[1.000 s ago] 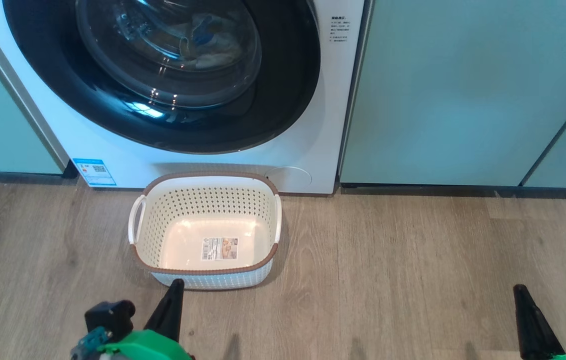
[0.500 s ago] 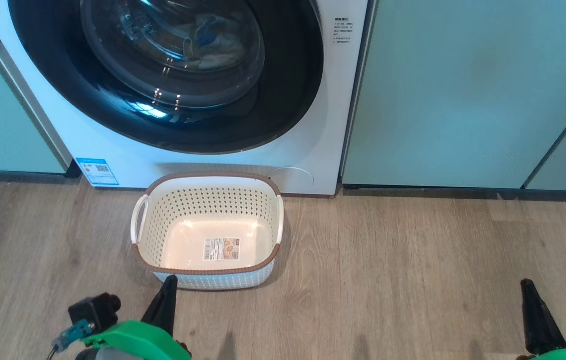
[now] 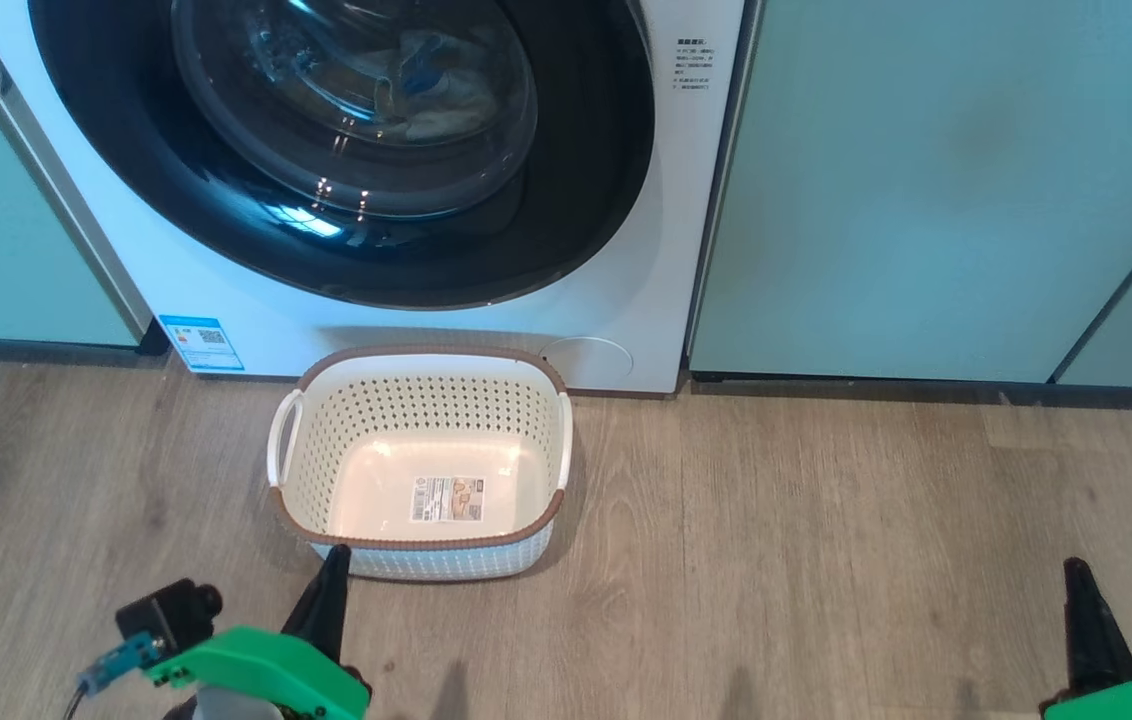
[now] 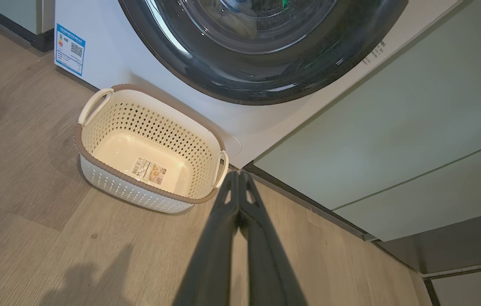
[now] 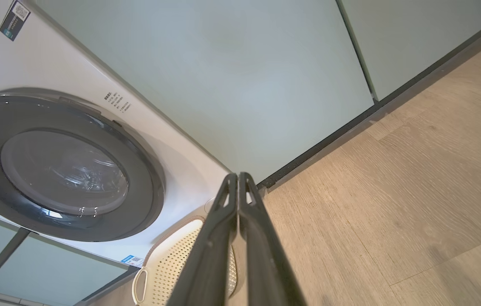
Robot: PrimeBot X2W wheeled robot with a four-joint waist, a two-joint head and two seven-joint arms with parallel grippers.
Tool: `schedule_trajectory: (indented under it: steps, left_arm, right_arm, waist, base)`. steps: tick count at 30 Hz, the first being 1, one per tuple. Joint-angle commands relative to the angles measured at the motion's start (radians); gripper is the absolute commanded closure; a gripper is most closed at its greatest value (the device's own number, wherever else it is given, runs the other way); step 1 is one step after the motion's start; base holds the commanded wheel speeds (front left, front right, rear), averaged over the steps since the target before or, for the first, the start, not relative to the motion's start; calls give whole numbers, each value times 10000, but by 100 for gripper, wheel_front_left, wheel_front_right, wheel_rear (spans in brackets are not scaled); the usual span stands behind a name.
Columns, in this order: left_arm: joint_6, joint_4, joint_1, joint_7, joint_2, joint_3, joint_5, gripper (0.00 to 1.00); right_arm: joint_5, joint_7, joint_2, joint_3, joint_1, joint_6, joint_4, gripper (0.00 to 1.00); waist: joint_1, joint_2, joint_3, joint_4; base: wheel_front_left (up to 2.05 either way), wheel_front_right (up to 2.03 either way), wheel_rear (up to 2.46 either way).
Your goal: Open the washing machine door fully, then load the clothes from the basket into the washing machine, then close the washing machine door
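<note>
The washing machine (image 3: 646, 300) stands ahead of me, its front rising above both my arms. The washing machine door (image 3: 586, 200) lies flush against it, shut as far as I can judge. Below it on the floor sits the basket (image 3: 426, 356), bare down to its label, its long side running along the machine's front. The clothes (image 3: 431, 105) lie behind the glass, inside the drum. My left gripper (image 4: 238, 175), pressed closed on nothing, hangs just before the basket's near rim and is the nearer to the door. My right gripper (image 5: 238, 176), likewise closed and empty, is well off to the right. I judge all 3 steps done.
</note>
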Motion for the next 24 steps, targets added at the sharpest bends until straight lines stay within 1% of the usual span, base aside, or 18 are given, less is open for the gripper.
schedule_trajectory:
  steps: [1,24]
  left_arm:
    - [-77,-215,-500,53,16,300,-280,100]
    - [-343,153,-928,632,-102,779,-3016,100]
  right_arm:
    - [291,49,-70,-43,-528,-13,-261,100]
    - [3006,740,-27,-249,-985,-21,-54,100]
  waist:
    - [0,0,-4,8]
    - [-1,0,-68,146]
  base:
    - [0,0,0]
    - [0,0,0]
